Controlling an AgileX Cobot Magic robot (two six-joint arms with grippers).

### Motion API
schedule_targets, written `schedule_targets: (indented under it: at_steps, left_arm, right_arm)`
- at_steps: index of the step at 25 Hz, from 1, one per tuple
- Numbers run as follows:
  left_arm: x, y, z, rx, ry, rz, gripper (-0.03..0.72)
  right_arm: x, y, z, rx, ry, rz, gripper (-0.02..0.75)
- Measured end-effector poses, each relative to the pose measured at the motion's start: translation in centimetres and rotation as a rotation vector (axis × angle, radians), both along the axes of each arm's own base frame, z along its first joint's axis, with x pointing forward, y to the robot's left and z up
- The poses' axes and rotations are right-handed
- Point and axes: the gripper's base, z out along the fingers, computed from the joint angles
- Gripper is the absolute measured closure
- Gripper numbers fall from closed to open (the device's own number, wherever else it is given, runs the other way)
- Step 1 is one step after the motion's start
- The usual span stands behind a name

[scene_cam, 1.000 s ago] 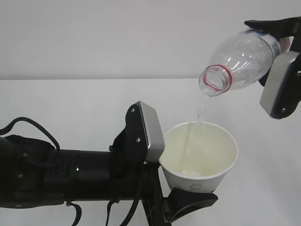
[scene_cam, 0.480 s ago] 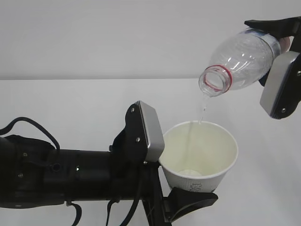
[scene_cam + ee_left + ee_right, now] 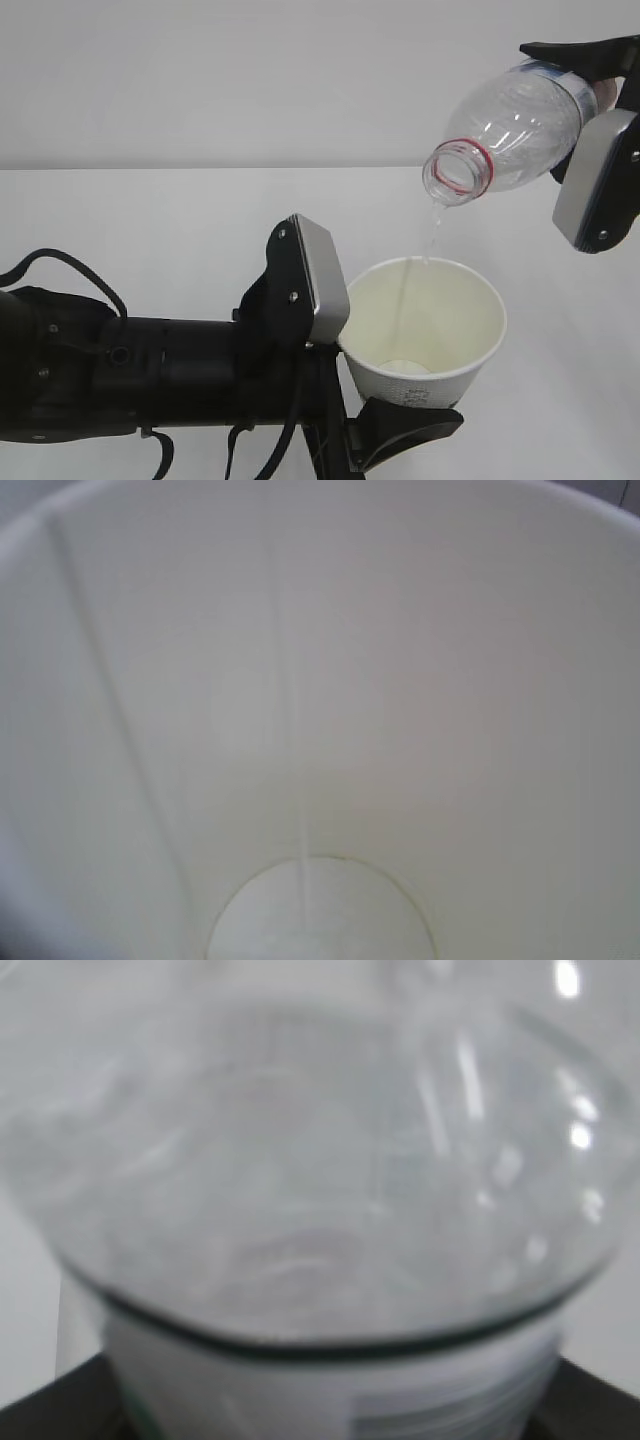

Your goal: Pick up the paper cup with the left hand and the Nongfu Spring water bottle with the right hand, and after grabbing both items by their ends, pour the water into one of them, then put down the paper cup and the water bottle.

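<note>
Left hand [image 3: 385, 385]: black, on thick arm entering from lower left, grey plate on upper finger; jaws clamped on lower wall of paper cup, one finger above left of it, one below.

Right hand [image 3: 590, 130]: black with light grey side plate, upper right corner of exterior view; closed around body of Nongfu Spring water bottle, fingers on either side.

Nongfu Spring water bottle [image 3: 510, 125]: clear, uncapped, red neck ring visible. Held aloft and tipped, mouth pointing down and left, above and apart from cup's rim. Right wrist view filled by clear shoulder and band of label, blurred.

Paper cup [image 3: 425, 325]: white, held off table in lower centre, tilted with open mouth facing up and toward camera. Directly below bottle mouth. Left wrist view looks straight into interior, round base visible at bottom.

Water [image 3: 432, 228]: thin clear stream falling from bottle mouth to far inner wall of cup, then running down wall as faint streak to base. Small pool at bottom.
</note>
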Motion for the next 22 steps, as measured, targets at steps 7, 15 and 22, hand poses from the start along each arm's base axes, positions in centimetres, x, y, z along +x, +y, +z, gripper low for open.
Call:
schedule_targets:
  at_steps: [7, 15, 22]
  left_arm:
    - [0.0, 0.0, 0.0, 0.0, 0.0, 0.0, 0.135]
    - [0.0, 0.0, 0.0, 0.0, 0.0, 0.0, 0.135]
    - [0.0, 0.0, 0.0, 0.0, 0.0, 0.0, 0.135]
  right_arm:
    - [0.0, 0.0, 0.0, -0.002, -0.001, 0.0, 0.288]
    - [0.0, 0.0, 0.0, -0.003, -0.002, 0.0, 0.288]
    - [0.0, 0.0, 0.0, -0.003, -0.002, 0.0, 0.288]
